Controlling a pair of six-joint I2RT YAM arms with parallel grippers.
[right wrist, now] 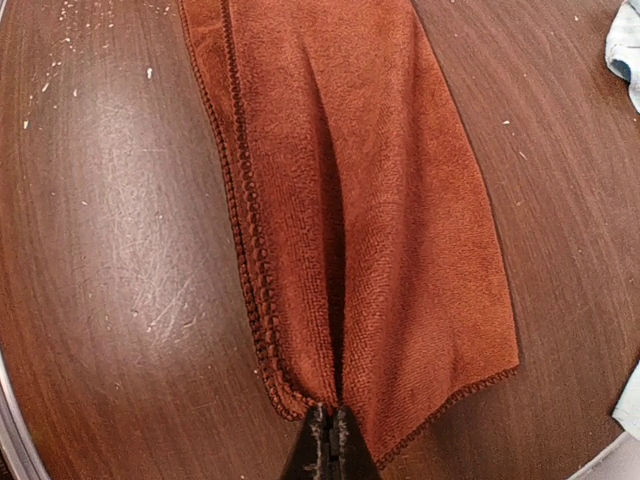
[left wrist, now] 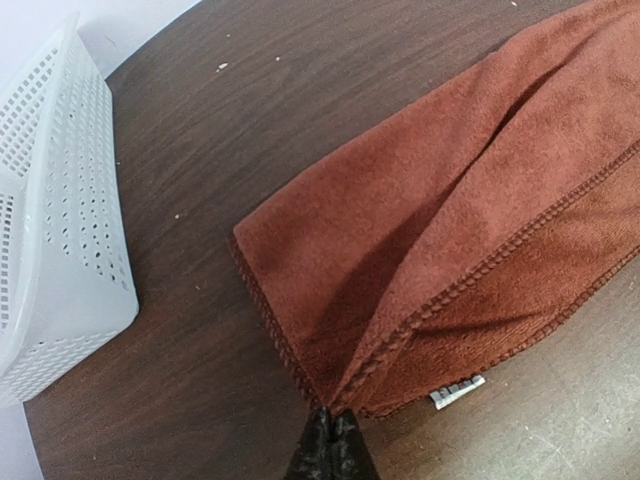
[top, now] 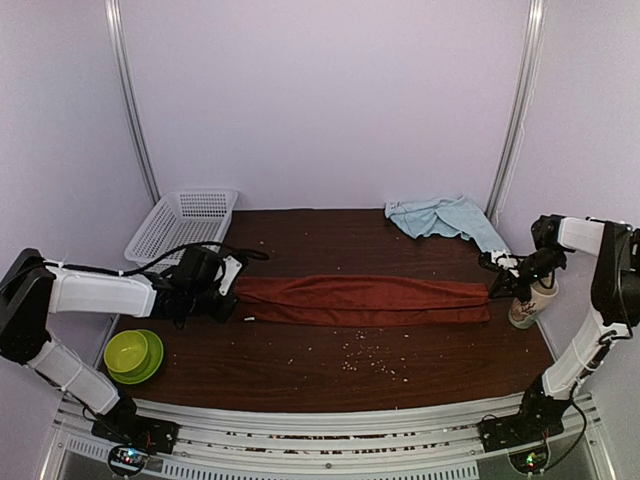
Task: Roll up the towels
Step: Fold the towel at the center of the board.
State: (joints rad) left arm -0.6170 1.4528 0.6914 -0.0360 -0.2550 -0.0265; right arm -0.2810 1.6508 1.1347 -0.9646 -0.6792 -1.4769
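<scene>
When we looked down from above, the rust-red towel (top: 365, 300) lay stretched in a long narrow band across the middle of the dark wooden table (top: 300, 375), folded lengthwise and running from side to side. Our left gripper (top: 236, 298) sat at its left end with the jaws fully closed, pinching the short edge of the cloth. In the left wrist view we saw the stitched hem gathered right at the fingertips and a small white tag (left wrist: 457, 393) just beside them. Our right gripper (top: 494, 291) was at the opposite end, likewise squeezed tight on the short edge, with a crease running away from the pinch.

The light-blue towel (top: 440, 216) lay crumpled at the back right of the table, well apart from the rust-red towel. A white perforated basket (top: 185, 225) stood at the back left, near the left gripper. A green bowl (top: 133, 353) rested at the near left corner, and a pale cup (top: 530, 300) stood just beside the right gripper. Pale crumbs (top: 365, 358) were scattered on the wood in front of the rust-red towel.
</scene>
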